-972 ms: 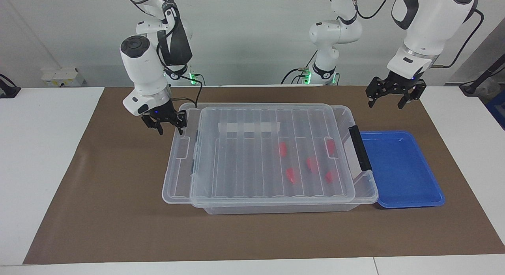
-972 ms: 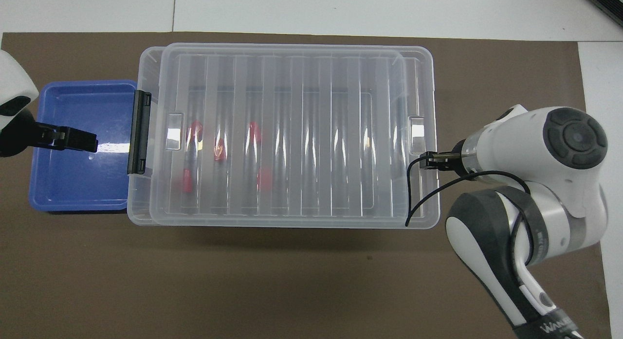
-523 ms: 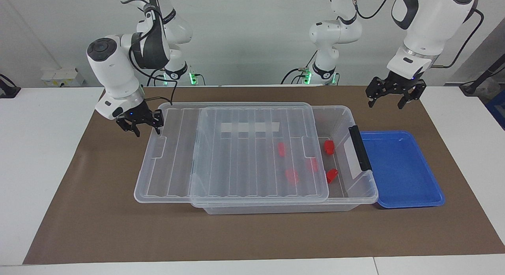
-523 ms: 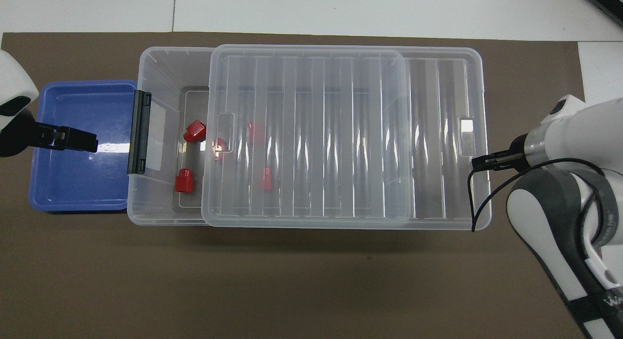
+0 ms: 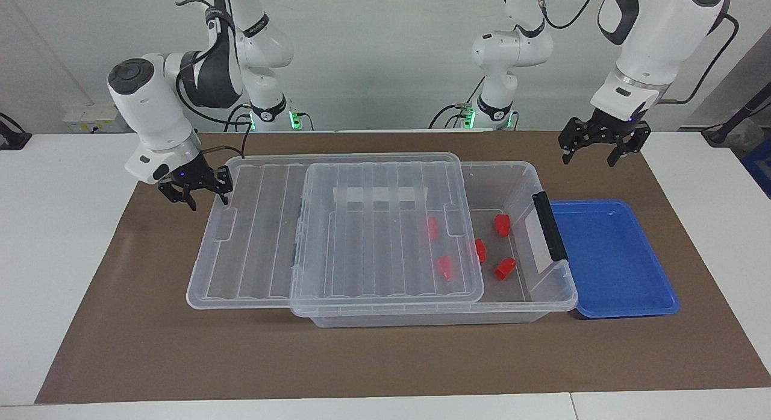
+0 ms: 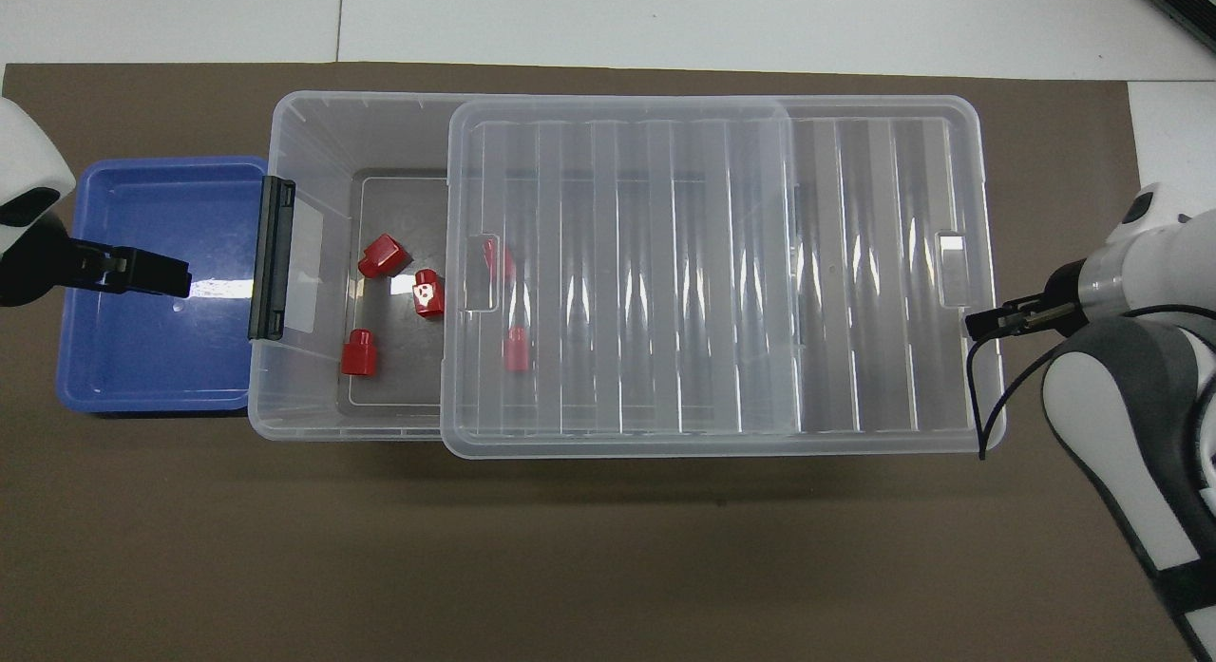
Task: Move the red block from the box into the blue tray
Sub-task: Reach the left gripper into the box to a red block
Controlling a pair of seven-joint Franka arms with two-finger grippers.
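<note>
The clear box (image 5: 545,300) stands mid-table, and its ribbed lid (image 5: 361,239) is slid partway off toward the right arm's end. My right gripper (image 5: 203,197), part open, hooks the lid's end rim and also shows in the overhead view (image 6: 993,320). Three red blocks (image 6: 383,255), (image 6: 428,293), (image 6: 360,351) lie uncovered in the box near the black latch bar (image 6: 271,258). Two more red blocks (image 6: 494,258), (image 6: 516,349) show through the lid (image 6: 712,282). The empty blue tray (image 5: 608,257) sits beside the box's latch end. My left gripper (image 5: 596,152) waits, open and raised over the tray (image 6: 142,358).
A brown mat (image 5: 181,347) covers the table under everything, with white tabletop (image 5: 54,257) at both ends. The lid's free end overhangs the mat toward the right arm's end. A white socket block (image 5: 90,115) sits at the wall.
My right gripper has pulled the lid toward the right arm's end. The box's latch end is now uncovered, showing three red blocks. The left arm has not moved.
</note>
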